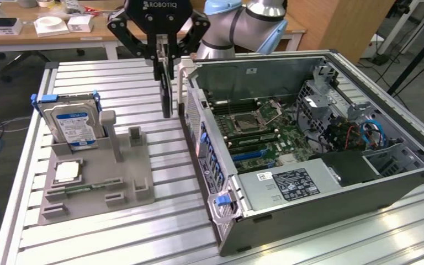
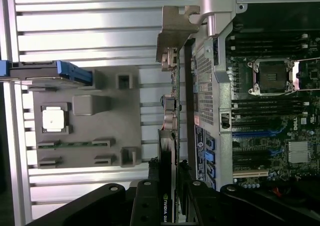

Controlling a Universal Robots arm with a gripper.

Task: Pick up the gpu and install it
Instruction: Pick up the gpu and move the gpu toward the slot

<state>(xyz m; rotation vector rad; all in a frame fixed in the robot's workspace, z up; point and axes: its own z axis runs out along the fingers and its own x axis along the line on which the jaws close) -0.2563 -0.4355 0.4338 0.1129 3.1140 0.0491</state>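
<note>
Gripper (image 1: 164, 55) clamped on the gpu (image 1: 166, 96), held upright beside the computer case (image 1: 322, 221): transfer step; seating likely requires precise slot alignment.

gpu (image 1: 166, 95) top hidden by jaws, case (image 2: 213, 80) cropped

Black pincer (image 1: 166, 59) topping a grey-and-blue arm (image 1: 231, 27)
The pincer body is showing white ROBOTIQ lettering, and its black linked fingers (image 1: 127, 36) are showing round pivot pins. The arm is showing smooth silver-grey tube sections, with pale blue caps sitting over its joints.
</note>
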